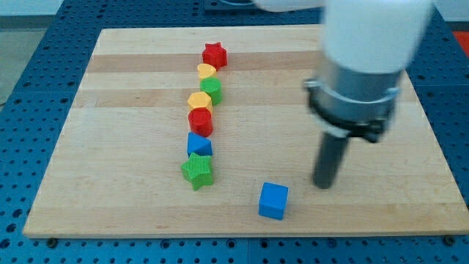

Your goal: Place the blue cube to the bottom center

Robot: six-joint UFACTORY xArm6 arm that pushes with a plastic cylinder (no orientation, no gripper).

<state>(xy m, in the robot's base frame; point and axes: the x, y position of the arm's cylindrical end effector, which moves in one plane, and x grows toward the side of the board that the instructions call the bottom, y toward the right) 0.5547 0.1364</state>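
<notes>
The blue cube [273, 200] lies near the board's bottom edge, a little to the right of its middle. My tip [323, 184] rests on the board to the right of the cube and slightly above it, with a small gap between them. The rod hangs from the white and grey arm [366, 66] at the view's upper right.
A column of blocks runs down the board left of centre: a red star [215, 54], a yellow block [207, 71], a green block [212, 89], a yellow hexagon [199, 101], a red block [200, 121], a blue block [198, 144], a green star [198, 170]. The wooden board [110, 161] lies on a blue table.
</notes>
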